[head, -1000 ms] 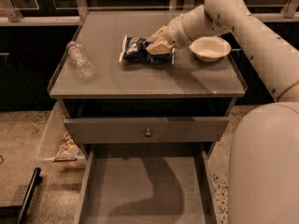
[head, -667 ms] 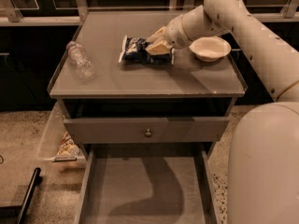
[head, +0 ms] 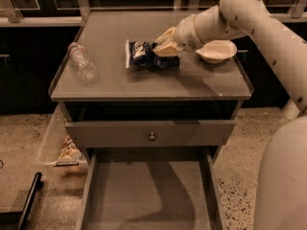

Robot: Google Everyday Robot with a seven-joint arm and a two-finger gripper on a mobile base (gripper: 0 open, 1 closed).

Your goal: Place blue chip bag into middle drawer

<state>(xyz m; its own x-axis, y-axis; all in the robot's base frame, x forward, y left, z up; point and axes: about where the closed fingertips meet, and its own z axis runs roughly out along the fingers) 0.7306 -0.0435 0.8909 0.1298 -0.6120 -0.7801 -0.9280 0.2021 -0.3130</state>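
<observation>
Camera view, gripper (head: 165, 46) partly covering blue chip bag (head: 143, 55), middle drawer (head: 148, 198) cropped below

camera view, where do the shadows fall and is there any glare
Camera view: dim, warm light with a dark background. Camera view: the arm throws a curved dark shadow across the drawer floor and a fainter one on the tabletop below the gripper, which sits at the chip bag's right end. Camera view: only a soft sheen at the tabletop's back, no hard glare.

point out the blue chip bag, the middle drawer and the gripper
blue chip bag (head: 143, 55): camera view, dark-blue front
middle drawer (head: 148, 198): camera view, bare grey floor
gripper (head: 162, 49): camera view, at bag's right end
</observation>
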